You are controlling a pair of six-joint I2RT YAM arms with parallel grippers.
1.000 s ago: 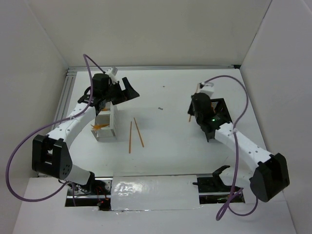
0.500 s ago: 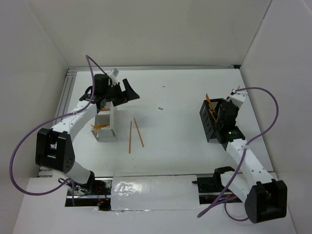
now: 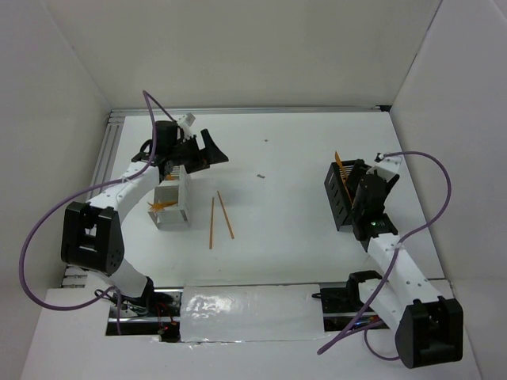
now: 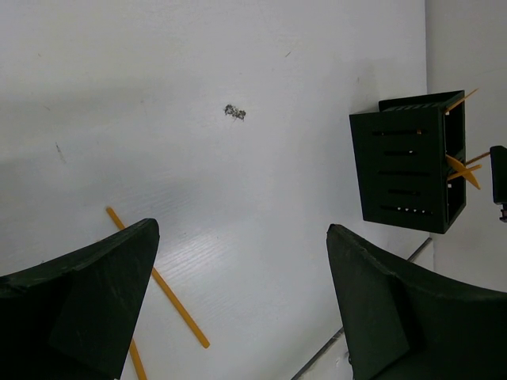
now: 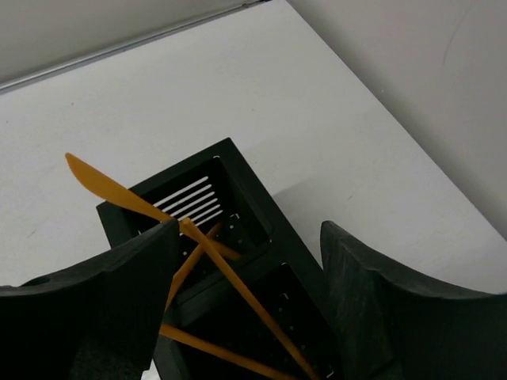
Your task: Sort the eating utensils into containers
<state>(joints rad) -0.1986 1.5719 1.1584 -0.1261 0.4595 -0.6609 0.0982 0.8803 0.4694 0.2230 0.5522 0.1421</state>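
We list two orange sticks point(image 3: 211, 222) on the worktop point(image 3: 285, 206) between the white caddy point(image 3: 176, 207), left, and the black caddy point(image 3: 339, 198), right, holding orange knives point(image 5: 119, 190); left jaws wide, right jaws parted above the black caddy, both empty.

The black caddy point(image 4: 400, 170) looks like matt plastic with slotted walls. The orange knife point(image 5: 103, 182) in it is thin plastic with a slight sheen, as is the orange stick point(image 4: 182, 312). The white table point(image 4: 198, 63) is matt and faintly streaked. Clear film point(image 3: 253, 305) along its near edge is glossy and wrinkled.
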